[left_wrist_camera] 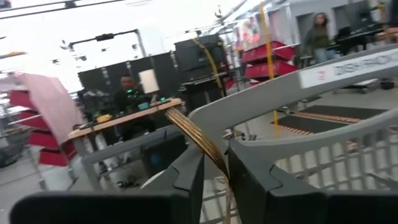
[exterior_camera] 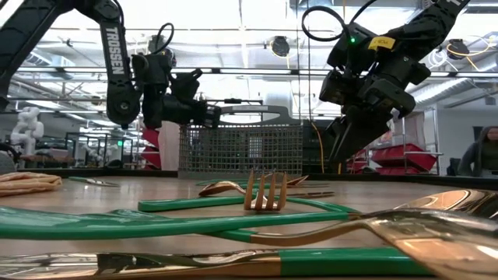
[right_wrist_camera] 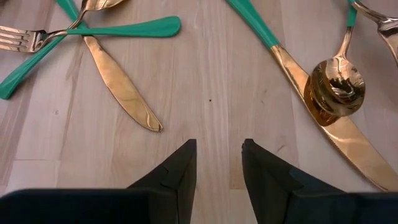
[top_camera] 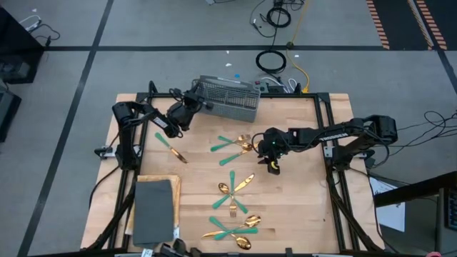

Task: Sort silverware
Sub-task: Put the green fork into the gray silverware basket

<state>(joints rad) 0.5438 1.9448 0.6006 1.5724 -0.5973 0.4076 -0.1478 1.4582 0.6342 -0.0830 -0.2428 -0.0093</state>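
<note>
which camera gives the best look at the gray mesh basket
The high view: the basket shows whole at the table's far edge, the left tool at its end. The low view shows one mesh side; the left wrist shows its rim and some mesh up close; the right wrist shows none.

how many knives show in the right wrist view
2: one knife beside the fork, the other with a spoon bowl resting on it. More may lie outside this view.

Glossy gold silverware (right_wrist_camera: 121,87) (matt wood table (right_wrist_camera: 211,74))
</note>
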